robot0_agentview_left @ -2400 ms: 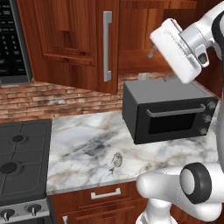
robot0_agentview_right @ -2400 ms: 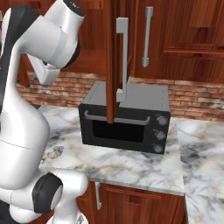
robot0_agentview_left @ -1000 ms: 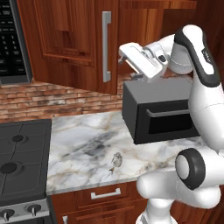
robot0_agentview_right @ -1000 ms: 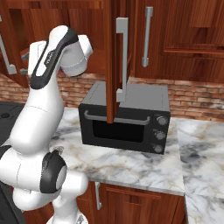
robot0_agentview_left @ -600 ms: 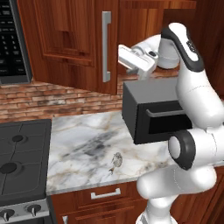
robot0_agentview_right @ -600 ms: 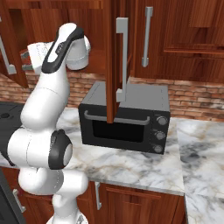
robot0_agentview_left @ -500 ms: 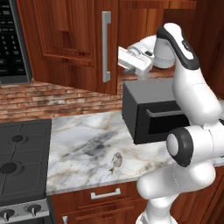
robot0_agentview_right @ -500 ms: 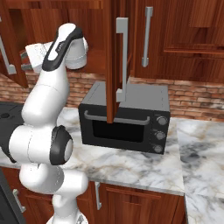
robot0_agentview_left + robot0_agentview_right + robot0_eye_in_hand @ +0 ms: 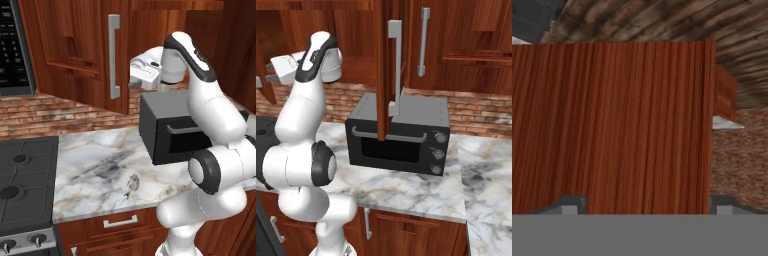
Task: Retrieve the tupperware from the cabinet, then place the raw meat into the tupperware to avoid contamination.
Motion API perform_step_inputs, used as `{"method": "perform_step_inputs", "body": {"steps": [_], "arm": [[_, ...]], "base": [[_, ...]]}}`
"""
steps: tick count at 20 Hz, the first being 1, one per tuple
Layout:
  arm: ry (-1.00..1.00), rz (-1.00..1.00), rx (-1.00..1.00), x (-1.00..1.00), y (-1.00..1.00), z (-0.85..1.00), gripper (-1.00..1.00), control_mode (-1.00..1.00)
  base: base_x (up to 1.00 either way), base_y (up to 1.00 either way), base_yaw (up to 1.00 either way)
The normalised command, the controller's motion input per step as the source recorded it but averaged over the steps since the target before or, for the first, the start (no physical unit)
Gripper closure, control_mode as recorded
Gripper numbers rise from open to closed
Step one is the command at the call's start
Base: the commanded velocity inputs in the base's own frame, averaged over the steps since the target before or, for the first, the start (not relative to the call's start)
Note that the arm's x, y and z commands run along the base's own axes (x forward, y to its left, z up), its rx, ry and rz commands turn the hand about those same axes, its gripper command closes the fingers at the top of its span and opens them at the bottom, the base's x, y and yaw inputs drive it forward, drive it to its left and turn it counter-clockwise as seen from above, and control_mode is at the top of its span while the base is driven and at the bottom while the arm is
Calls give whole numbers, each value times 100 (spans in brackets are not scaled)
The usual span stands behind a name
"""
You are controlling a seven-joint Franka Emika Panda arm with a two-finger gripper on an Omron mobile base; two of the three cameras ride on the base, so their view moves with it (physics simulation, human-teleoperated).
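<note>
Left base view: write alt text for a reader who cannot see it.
A white robot arm reaches up from the lower right, its pincer beside the open cabinet door with its long silver handle. Below sit a black toaster oven and a marble counter with a small piece of raw meat near its front edge; a stove is at left.
</note>
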Motion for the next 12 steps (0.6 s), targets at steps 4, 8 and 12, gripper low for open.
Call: {"method": "perform_step_inputs", "body": {"steps": [4, 8, 12], "arm": [[0, -21, 0, -35, 59, -25, -100, -100], [0, -23, 0, -23, 58, -12, -100, -100], [-1, -23, 0, -18, 59, -8, -100, -100]], "base": [[0, 0, 0], [0, 0, 0], [0, 0, 0]]}}
